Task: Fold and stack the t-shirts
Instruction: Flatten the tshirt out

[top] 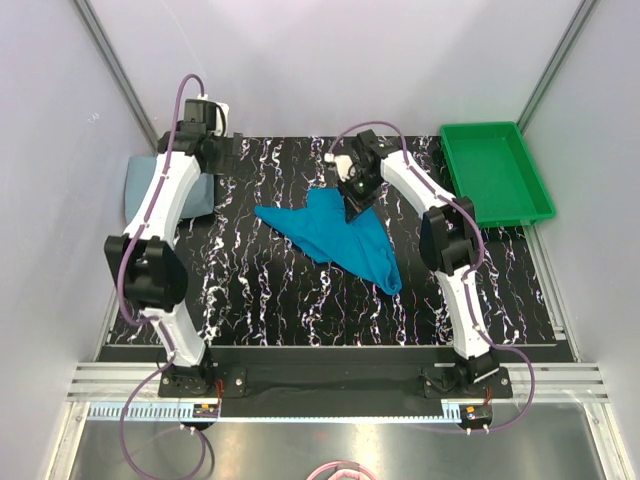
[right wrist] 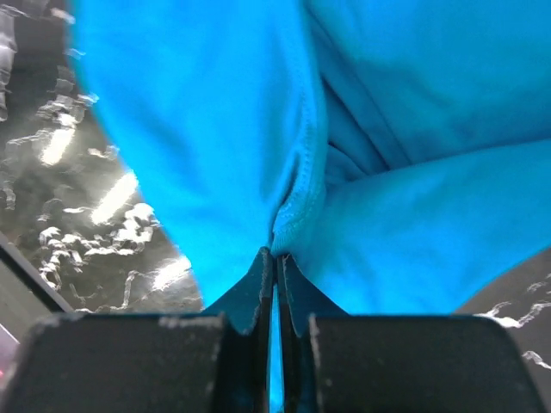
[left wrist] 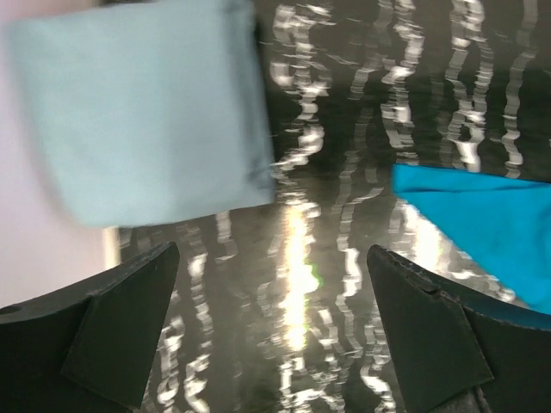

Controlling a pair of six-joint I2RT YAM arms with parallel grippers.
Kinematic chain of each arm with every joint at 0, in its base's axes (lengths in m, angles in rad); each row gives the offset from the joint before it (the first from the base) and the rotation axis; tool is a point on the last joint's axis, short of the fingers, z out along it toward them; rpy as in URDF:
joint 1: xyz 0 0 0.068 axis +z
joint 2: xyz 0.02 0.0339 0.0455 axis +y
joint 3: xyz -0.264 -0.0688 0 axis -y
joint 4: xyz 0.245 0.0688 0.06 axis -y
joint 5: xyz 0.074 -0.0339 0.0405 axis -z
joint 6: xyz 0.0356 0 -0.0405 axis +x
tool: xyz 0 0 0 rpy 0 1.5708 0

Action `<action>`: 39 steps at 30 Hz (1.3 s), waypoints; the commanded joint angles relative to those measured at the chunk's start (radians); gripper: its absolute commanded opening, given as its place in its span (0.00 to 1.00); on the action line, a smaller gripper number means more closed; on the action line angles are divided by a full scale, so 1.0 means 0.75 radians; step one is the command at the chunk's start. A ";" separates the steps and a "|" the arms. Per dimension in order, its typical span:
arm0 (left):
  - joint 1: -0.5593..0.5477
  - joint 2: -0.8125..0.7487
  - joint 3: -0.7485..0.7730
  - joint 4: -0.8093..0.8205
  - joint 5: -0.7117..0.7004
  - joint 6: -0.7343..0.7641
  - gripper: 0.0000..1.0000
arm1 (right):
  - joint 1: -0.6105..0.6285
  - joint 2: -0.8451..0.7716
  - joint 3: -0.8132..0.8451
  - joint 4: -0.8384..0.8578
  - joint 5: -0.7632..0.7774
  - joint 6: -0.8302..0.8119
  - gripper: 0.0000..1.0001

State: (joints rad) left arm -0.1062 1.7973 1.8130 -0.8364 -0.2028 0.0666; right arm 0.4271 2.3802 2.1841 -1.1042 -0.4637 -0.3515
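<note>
A bright teal-blue t-shirt (top: 335, 238) lies crumpled in the middle of the black marbled table (top: 270, 300). My right gripper (top: 356, 208) is at its far edge, shut on a fold of the cloth; in the right wrist view the teal-blue t-shirt (right wrist: 413, 155) fills the frame and its hem runs into the closed right gripper (right wrist: 275, 254). A pale grey-blue t-shirt (top: 142, 185) lies folded at the table's far left, partly under the left arm. In the left wrist view that pale t-shirt (left wrist: 146, 112) sits at upper left, and my left gripper (left wrist: 275, 292) hangs wide open over bare table.
A green plastic tray (top: 495, 170) stands at the back right corner. White walls close in the table on three sides, and the arm bases sit on the rail at the near edge.
</note>
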 commanded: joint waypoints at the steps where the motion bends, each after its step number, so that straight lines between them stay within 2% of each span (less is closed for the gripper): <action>1: -0.008 0.111 0.113 -0.010 0.254 -0.070 0.99 | 0.073 -0.169 0.229 -0.086 -0.030 -0.055 0.03; 6: -0.006 0.221 0.284 -0.006 0.217 -0.083 0.99 | 0.216 -0.087 0.711 -0.246 -0.010 -0.137 0.02; 8: 0.009 0.240 0.321 0.000 0.223 -0.085 0.99 | 0.291 -0.134 0.741 -0.219 0.025 -0.173 0.01; 12: 0.039 0.230 0.338 0.005 0.231 -0.085 0.99 | 0.373 -0.296 0.645 -0.099 -0.034 -0.196 0.01; 15: 0.066 0.215 0.334 0.009 0.229 -0.132 0.99 | 0.380 -0.426 0.604 -0.125 -0.144 -0.174 0.00; 19: 0.074 0.234 0.348 0.013 0.207 -0.126 0.99 | 0.363 -0.637 0.408 -0.160 -0.057 -0.288 0.00; 22: 0.070 0.250 0.360 0.017 0.207 -0.132 0.99 | 0.325 -0.809 0.136 -0.292 0.080 -0.522 0.00; 24: 0.066 0.256 0.362 0.015 0.207 -0.132 0.99 | 0.257 -0.858 -0.126 -0.407 0.137 -0.651 0.00; 25: 0.060 0.258 0.364 0.009 0.205 -0.132 0.99 | 0.222 -0.889 -0.224 -0.407 0.129 -0.660 0.00; 26: 0.056 0.256 0.354 0.007 0.211 -0.132 0.99 | 0.198 -0.940 -0.421 -0.369 0.123 -0.670 0.00; 29: 0.046 0.254 0.320 -0.022 0.333 -0.126 0.99 | 0.163 -0.942 -0.664 -0.346 0.166 -0.718 0.00; 30: 0.041 0.252 0.299 -0.032 0.451 -0.128 0.99 | 0.157 -0.924 -0.683 -0.348 0.178 -0.714 0.00; 33: 0.005 0.275 0.193 -0.051 0.573 -0.152 0.99 | 0.100 -0.812 -0.644 -0.370 0.146 -0.661 0.00; 34: -0.026 0.297 0.176 -0.073 0.591 -0.132 0.96 | 0.073 -0.753 -0.607 -0.399 0.134 -0.654 0.00; 37: -0.118 0.420 0.219 -0.146 0.626 -0.097 0.90 | 0.059 -0.675 -0.466 -0.501 0.135 -0.613 0.00; 39: -0.169 0.513 0.307 -0.171 0.640 -0.058 0.88 | 0.052 -0.666 -0.458 -0.504 0.152 -0.585 0.00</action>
State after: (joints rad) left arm -0.1627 2.1010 1.9839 -0.9215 0.1856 -0.0166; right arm 0.4751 1.9053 1.7565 -1.3422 -0.3565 -0.8104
